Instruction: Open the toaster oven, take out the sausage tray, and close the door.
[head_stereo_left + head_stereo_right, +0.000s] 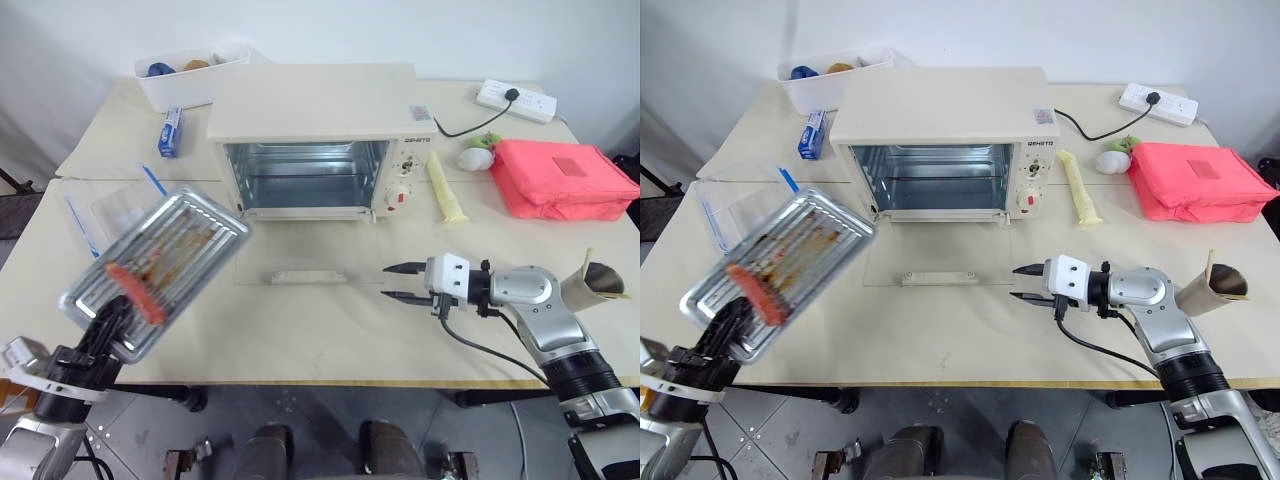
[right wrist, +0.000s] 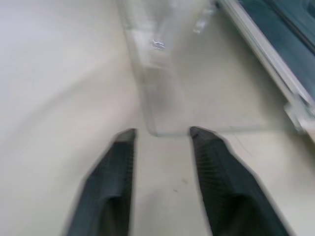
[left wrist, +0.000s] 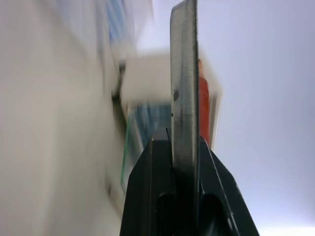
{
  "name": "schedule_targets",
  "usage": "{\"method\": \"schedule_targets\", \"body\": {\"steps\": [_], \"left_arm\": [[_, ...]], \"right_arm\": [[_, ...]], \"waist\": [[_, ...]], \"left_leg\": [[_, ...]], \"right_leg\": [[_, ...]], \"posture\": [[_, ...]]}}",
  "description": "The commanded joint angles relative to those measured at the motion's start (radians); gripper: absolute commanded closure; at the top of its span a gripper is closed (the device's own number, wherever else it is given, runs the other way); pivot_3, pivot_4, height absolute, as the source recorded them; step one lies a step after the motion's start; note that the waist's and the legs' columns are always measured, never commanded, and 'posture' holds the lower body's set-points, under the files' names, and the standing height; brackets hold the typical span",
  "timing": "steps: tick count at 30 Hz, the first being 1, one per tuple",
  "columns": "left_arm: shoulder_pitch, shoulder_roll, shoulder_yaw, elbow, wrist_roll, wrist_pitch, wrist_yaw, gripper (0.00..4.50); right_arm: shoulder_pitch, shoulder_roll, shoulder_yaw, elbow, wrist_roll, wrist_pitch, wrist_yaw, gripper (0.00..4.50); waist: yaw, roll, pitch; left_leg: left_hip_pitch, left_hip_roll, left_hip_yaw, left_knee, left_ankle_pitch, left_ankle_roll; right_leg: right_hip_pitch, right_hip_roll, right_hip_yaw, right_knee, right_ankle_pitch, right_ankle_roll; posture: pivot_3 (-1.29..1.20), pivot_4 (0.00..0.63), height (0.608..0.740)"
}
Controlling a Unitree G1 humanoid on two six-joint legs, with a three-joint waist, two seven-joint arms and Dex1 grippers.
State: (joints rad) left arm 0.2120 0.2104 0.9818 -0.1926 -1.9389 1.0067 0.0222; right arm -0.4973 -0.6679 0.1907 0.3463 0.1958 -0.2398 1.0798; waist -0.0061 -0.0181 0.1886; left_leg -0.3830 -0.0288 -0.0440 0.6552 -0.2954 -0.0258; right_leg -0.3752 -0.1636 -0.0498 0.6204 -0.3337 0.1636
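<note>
item 1: sausage tray, silver, ribbed, tilted, held off the table; 1 red sausage lies near its lower end. left gripper pinches the tray's lower edge. item 2: toaster oven, beyond both grippers, cavity bare. item 3: door, folded flat on the table, handle nearest. right gripper, fingers spread, holding nothing, just right of the door's edge, pointing toward it.
</note>
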Motion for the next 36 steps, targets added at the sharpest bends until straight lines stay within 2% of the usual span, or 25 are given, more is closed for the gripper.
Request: {"method": "schedule_targets", "body": {"steps": [1, 3, 9, 12, 17, 20, 25, 28, 33, 36], "left_arm": [[0.01, -0.017, 0.023, -0.066, -0.033, -0.061, 0.017, 4.5], [-0.004, -0.024, 0.026, -0.069, -0.033, -0.092, 0.043, 4.5], [-0.117, 0.005, 0.03, -0.055, -0.033, -0.163, 0.143, 4.5], [-0.171, -0.002, 0.056, -0.055, -0.033, -0.197, 0.195, 4.5], [-0.197, -0.021, 0.073, -0.071, -0.033, -0.214, 0.239, 4.5], [-0.202, -0.03, 0.067, -0.08, -0.033, -0.208, 0.248, 4.5], [-0.231, -0.05, 0.08, -0.084, -0.033, -0.213, 0.264, 4.5], [-0.222, -0.042, 0.072, -0.084, -0.033, -0.189, 0.269, 4.5], [-0.191, -0.048, 0.039, -0.114, -0.033, -0.146, 0.257, 4.5], [-0.181, -0.04, 0.02, -0.121, -0.033, -0.107, 0.22, 4.5]], "right_arm": [[-0.041, 0.021, -0.019, 0.085, -0.028, 0.006, -0.006, 3.97], [-0.068, 0.045, -0.017, 0.15, -0.047, -0.011, -0.009, 4.43], [-0.138, 0.163, -0.052, 0.256, -0.009, -0.05, 0.009, 4.43], [-0.136, 0.192, -0.093, 0.196, 0.059, -0.037, 0.047, 4.43], [-0.126, 0.199, -0.162, 0.001, 0.2, 0.179, 0.046, 4.43], [-0.166, 0.222, -0.214, -0.082, 0.265, 0.273, -0.018, 4.43], [-0.258, 0.263, -0.276, -0.079, 0.294, 0.351, -0.129, 4.43], [-0.268, 0.259, -0.301, -0.081, 0.308, 0.35, -0.113, 4.43], [-0.172, 0.166, -0.313, -0.197, 0.37, 0.463, -0.005, 4.43], [-0.045, 0.081, -0.338, -0.321, 0.398, 0.5, 0.043, 3.82]], "waist": [[0.003, 0.0, 0.0], [0.006, 0.0, 0.0], [0.003, -0.001, -0.001], [0.003, -0.001, -0.001], [0.003, -0.001, -0.001], [0.004, -0.001, -0.001], [0.004, -0.001, -0.001], [0.006, -0.001, -0.001], [0.008, -0.001, -0.001], [0.01, -0.001, -0.001]], "left_leg": [[0.0, 0.0, 0.0, 0.0, 0.0, 0.0], [0.0, 0.0, 0.001, 0.001, 0.0, 0.0], [-0.001, 0.002, 0.001, 0.004, -0.001, 0.0], [-0.001, 0.003, 0.0, 0.004, -0.002, -0.002], [-0.002, 0.006, -0.002, 0.005, -0.005, -0.001], [-0.003, 0.008, -0.002, 0.007, -0.007, -0.002], [-0.003, 0.011, -0.001, 0.007, -0.007, -0.003], [-0.003, 0.011, -0.001, 0.007, -0.008, -0.003], [-0.004, 0.011, -0.001, 0.007, -0.01, -0.002], [-0.005, 0.011, -0.001, 0.007, -0.011, -0.002]], "right_leg": [[0.0, 0.0, 0.0, 0.0, 0.0, 0.0], [0.0, 0.0, 0.0, 0.0, 0.0, 0.0], [0.001, 0.002, -0.001, 0.001, 0.0, 0.0], [0.001, 0.003, -0.001, 0.001, 0.0, 0.0], [0.0, 0.005, -0.001, 0.001, 0.001, 0.0], [0.0, 0.008, -0.001, 0.001, 0.001, 0.0], [0.0, 0.012, 0.0, 0.0, 0.002, -0.002], [0.0, 0.012, 0.0, 0.0, 0.002, -0.002], [0.0, 0.012, 0.0, 0.0, 0.002, -0.002], [0.0, 0.012, 0.001, -0.002, 0.002, -0.002]], "posture": [[0.0, 0.15, 0.74], [0.0, 0.15, 0.74], [0.0, 0.15, 0.74], [0.0, 0.15, 0.74], [0.0, 0.15, 0.74], [0.0, 0.15, 0.74], [0.0, 0.15, 0.74], [0.0, 0.15, 0.74], [0.0, 0.15, 0.74], [0.0, 0.15, 0.74]]}}
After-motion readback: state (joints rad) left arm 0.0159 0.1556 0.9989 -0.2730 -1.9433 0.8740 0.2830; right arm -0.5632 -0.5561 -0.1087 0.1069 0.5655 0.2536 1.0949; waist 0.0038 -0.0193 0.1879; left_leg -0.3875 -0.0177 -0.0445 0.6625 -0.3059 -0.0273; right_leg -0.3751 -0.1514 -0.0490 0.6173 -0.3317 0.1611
